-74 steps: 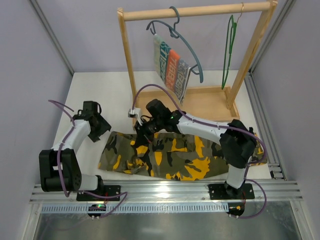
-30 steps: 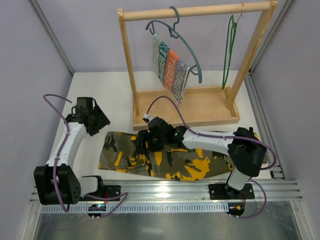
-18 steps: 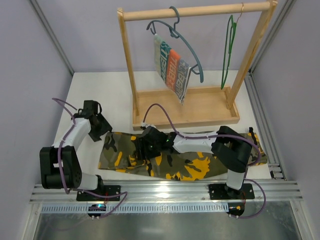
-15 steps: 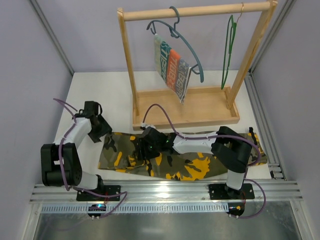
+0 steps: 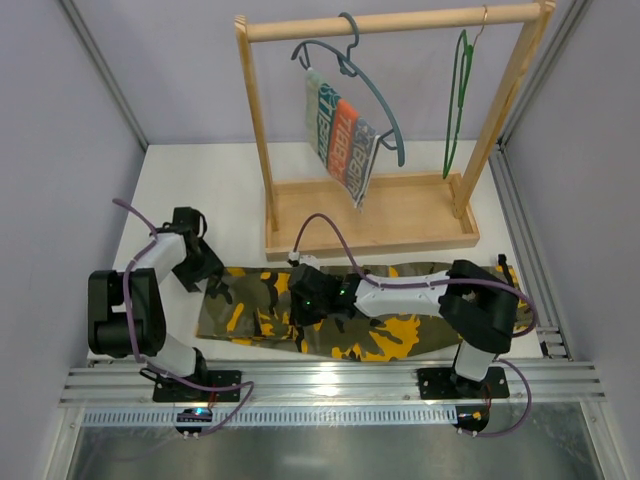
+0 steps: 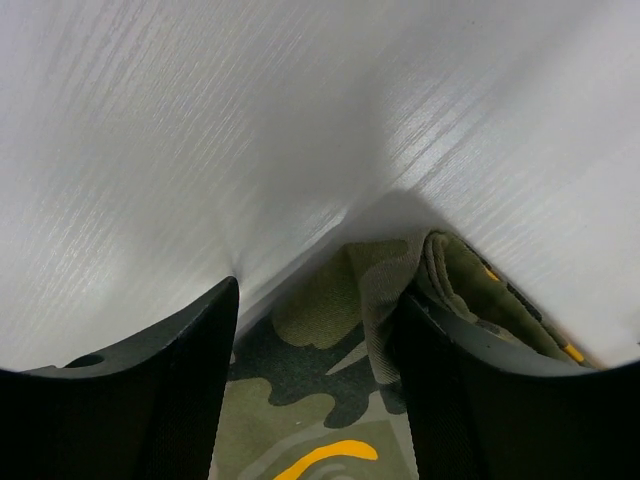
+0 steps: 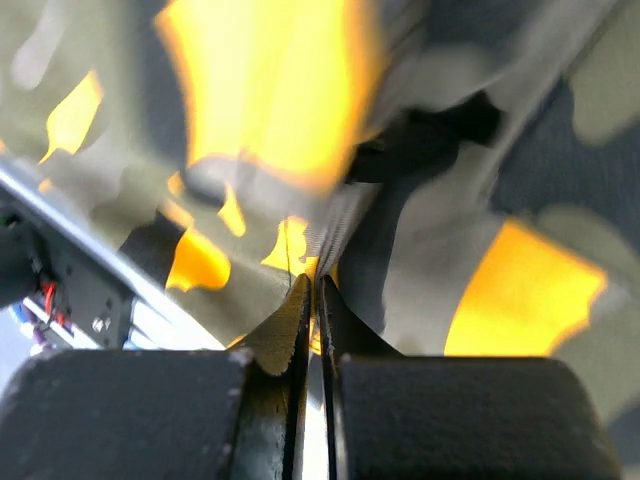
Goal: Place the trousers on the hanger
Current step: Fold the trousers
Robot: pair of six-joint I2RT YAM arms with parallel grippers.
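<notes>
The camouflage trousers (image 5: 400,335) lie flat along the near edge of the white bench (image 5: 220,190). The left gripper (image 5: 211,283) is at their left end, near the bench's left edge, its jaws spread either side of the cloth's edge. The right gripper (image 5: 300,300) sits mid-cloth, jaws pressed together, pinching a fold of the trousers. The green hanger (image 5: 458,100) hangs on a wooden rack (image 5: 255,110) toward the far right corner.

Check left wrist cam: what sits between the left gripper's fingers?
In the left wrist view, a folded corner of the trousers lies between the open left gripper fingers, with the bare white table just beyond it.
</notes>
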